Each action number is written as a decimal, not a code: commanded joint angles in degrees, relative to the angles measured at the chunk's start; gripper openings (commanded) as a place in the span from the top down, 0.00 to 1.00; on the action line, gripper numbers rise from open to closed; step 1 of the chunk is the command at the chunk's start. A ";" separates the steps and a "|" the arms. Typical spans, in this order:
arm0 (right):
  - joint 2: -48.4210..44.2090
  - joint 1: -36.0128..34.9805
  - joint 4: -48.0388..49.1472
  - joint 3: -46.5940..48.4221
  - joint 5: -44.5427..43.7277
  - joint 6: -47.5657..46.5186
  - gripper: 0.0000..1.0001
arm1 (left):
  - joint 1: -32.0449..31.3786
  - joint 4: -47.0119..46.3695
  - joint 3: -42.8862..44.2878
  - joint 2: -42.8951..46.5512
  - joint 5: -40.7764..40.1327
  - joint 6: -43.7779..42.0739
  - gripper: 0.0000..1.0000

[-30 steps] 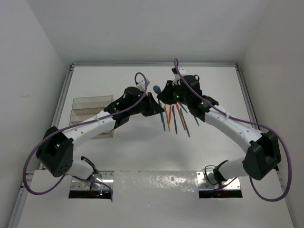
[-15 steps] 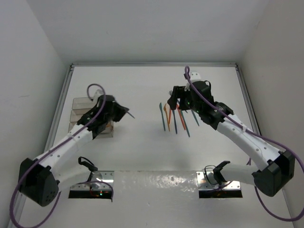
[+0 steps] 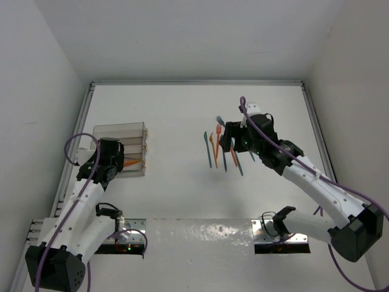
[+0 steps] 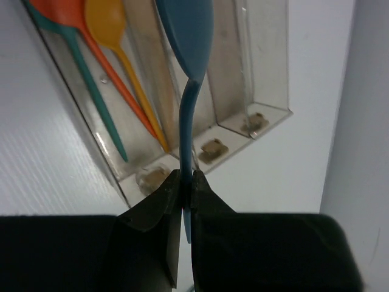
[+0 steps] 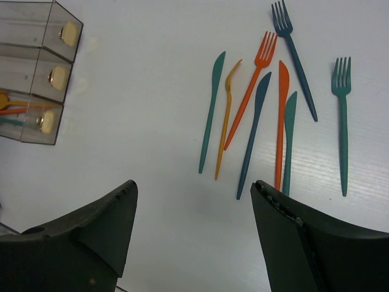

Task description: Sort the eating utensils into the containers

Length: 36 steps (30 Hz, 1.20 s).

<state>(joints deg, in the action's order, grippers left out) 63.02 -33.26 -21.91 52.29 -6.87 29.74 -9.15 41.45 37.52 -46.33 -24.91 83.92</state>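
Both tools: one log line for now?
left tool shut on blue spoon over containers | right tool open above loose utensils

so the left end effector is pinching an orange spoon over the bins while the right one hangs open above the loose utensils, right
Not orange: the left wrist view shows the left end effector pinching a blue spoon over the bins. The rest holds: the right end effector hangs open above the loose utensils.

table (image 3: 176, 182): white, matte | walls (image 3: 182, 36): white, on three sides | edge rail (image 3: 182, 82): grey metal, along table
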 commanded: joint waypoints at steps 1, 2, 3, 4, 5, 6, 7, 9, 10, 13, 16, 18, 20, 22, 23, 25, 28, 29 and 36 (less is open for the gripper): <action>-1.32 -0.32 1.61 0.00 1.34 0.67 0.25 | 3.86 -0.84 -2.62 -0.34 0.03 1.43 1.00; -1.50 -0.32 1.70 -0.26 1.34 0.59 0.25 | 5.79 -1.72 -3.41 -1.13 0.55 0.55 1.00; -1.76 -0.23 1.70 -0.52 1.25 0.59 0.25 | 6.76 -2.51 -3.59 -2.01 2.47 -0.07 1.00; -1.85 -0.32 1.78 -0.70 1.16 0.59 0.25 | 7.82 -3.91 -3.59 -4.28 3.45 -0.77 1.00; -1.94 -0.32 1.87 -0.96 1.16 0.50 0.25 | 9.13 -4.44 -3.42 -5.43 4.42 -1.65 1.00; -1.94 -0.32 1.87 -1.05 1.07 0.50 0.25 | 9.15 -5.58 -3.33 -6.49 5.73 -2.00 1.00; -2.03 -0.32 1.87 -1.14 1.07 0.50 0.25 | 10.63 -5.77 -2.98 -8.32 6.01 -2.09 0.99; -2.12 -0.32 1.70 -1.23 0.90 0.24 0.25 | 11.17 -6.90 -2.89 -9.83 6.62 -2.09 0.95; -2.20 -0.32 1.52 -1.32 0.72 0.15 0.24 | 11.43 -7.08 -2.98 -10.01 6.89 -2.01 0.92; -2.29 -0.32 1.35 -1.49 0.02 -0.20 0.24 | 11.61 -7.96 -3.85 -10.19 7.68 -1.48 0.83; -1.94 -0.32 1.43 -1.49 -0.42 -0.47 0.24 | 11.70 -8.23 -4.99 -9.93 8.82 -0.86 0.79; -1.59 -0.23 1.52 -1.40 -0.42 -0.47 0.24 | 11.70 -8.14 -5.78 -9.66 9.26 -0.25 0.75; -1.15 -0.23 1.61 -1.32 -0.33 -0.47 0.24 | 11.78 -8.14 -6.05 -9.13 9.26 -0.16 0.75; -0.80 -0.32 1.78 -1.32 -0.07 -0.47 0.24 | 11.78 -7.97 -5.97 -8.43 9.17 -0.16 0.73; -0.54 -0.32 1.87 -1.23 -0.16 -0.56 0.24 | 11.78 -7.97 -5.79 -8.17 9.09 -0.33 0.72; -0.27 -0.23 1.87 -1.40 -0.51 -0.73 0.23 | 11.78 -7.44 -4.56 -7.64 9.17 -0.86 0.62; 0.43 -0.23 1.52 -1.49 -1.82 -1.00 0.25 | 11.78 -8.66 -1.40 -7.29 9.87 -6.72 0.52; 0.69 -0.23 1.52 -1.49 -2.09 -1.00 0.25 | 11.87 -9.28 -0.09 -7.46 10.49 -8.93 0.51; 4.12 -0.23 -0.24 -2.02 -3.59 -1.17 0.39 | 5.39 -13.24 14.83 -16.40 14.81 -27.22 0.41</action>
<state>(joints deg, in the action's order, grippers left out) 66.19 -33.26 -22.20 50.83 -8.99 29.28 0.14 32.29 45.65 -59.22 -12.03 67.02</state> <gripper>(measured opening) 0.619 0.585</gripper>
